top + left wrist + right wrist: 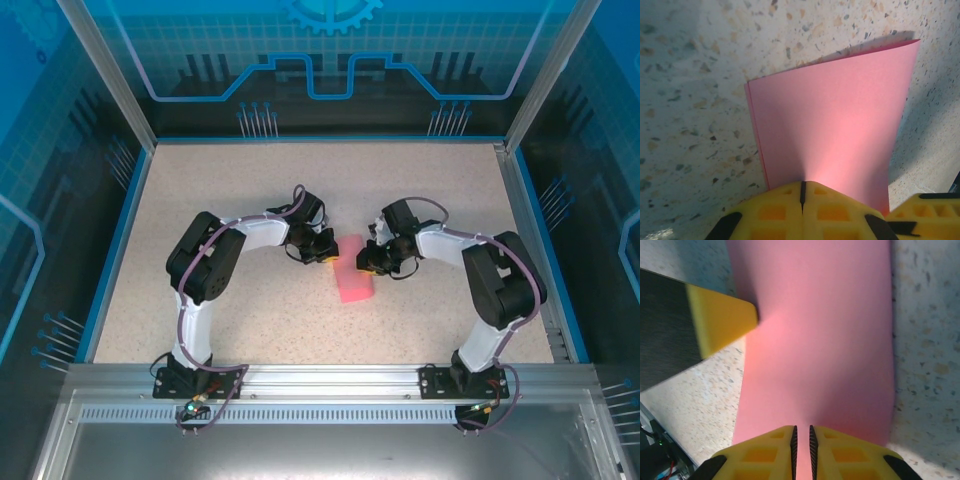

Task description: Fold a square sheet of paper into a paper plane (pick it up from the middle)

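The square sheet of paper (354, 279) lies on the table's middle, folded in half into a pink rectangle; the doubled edge shows in the left wrist view (830, 115). My left gripper (327, 251) is shut, its yellow tips (802, 186) set against the sheet's edge, where the paper dents slightly. From the right wrist view its finger (722, 322) touches the paper's (820, 340) left side. My right gripper (372, 262) hovers low over the opposite side, its jaws (801, 430) a narrow slit apart with pink showing through. No paper plane shape is formed.
The speckled tabletop (250, 320) is bounded by a blue rim and glass walls (120, 200). A metal rail (330, 380) carries both arm bases at the near edge. The right gripper's yellow finger (935, 215) sits close beside the left one.
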